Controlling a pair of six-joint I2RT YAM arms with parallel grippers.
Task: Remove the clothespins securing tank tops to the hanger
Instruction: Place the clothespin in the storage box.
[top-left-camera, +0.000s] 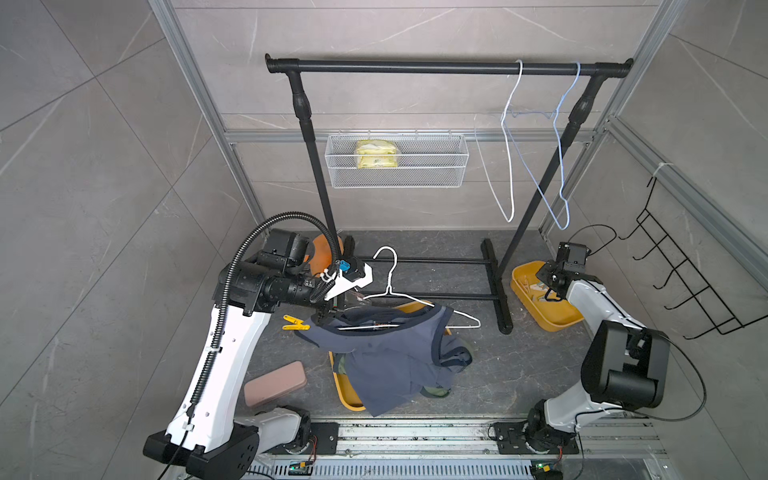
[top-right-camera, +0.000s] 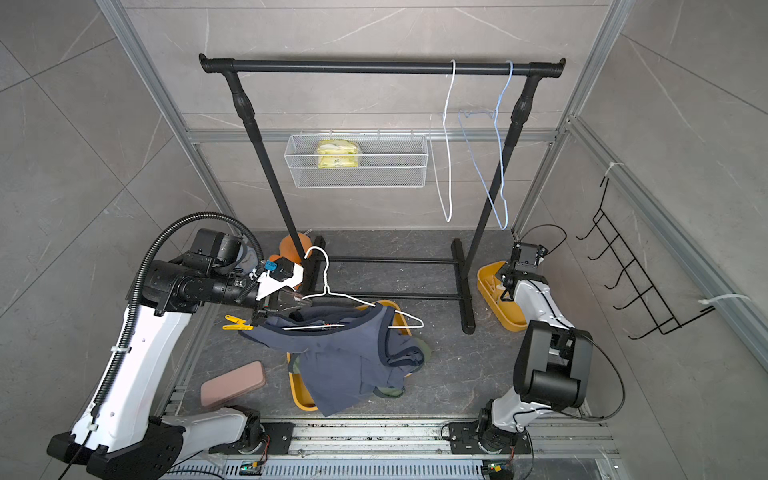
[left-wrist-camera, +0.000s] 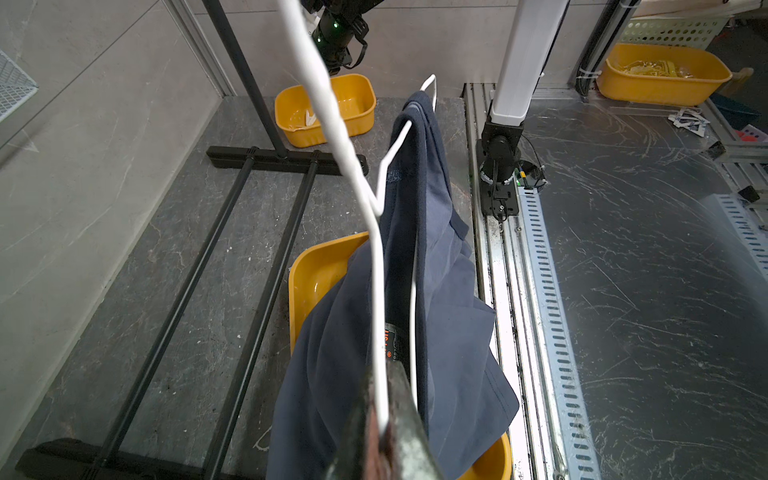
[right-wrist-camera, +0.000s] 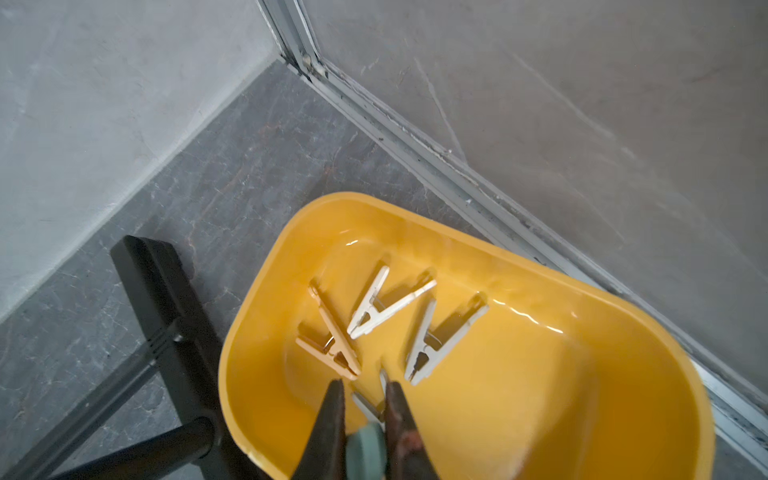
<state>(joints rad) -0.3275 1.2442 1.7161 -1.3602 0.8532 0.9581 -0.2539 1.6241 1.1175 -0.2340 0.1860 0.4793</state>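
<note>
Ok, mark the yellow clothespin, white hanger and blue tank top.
yellow clothespin (top-left-camera: 300, 324): in a top view, mid-body.
white hanger (left-wrist-camera: 336, 120): left wrist view, twisted neck.
blue tank top (top-left-camera: 390, 365): in a top view, front panel.

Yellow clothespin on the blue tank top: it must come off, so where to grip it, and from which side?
I'd pinch the two splayed tails of the yellow clothespin, squeezing them together. They stick out past the tank top toward the robot's left, clear of cloth, so probably come from there.
</note>
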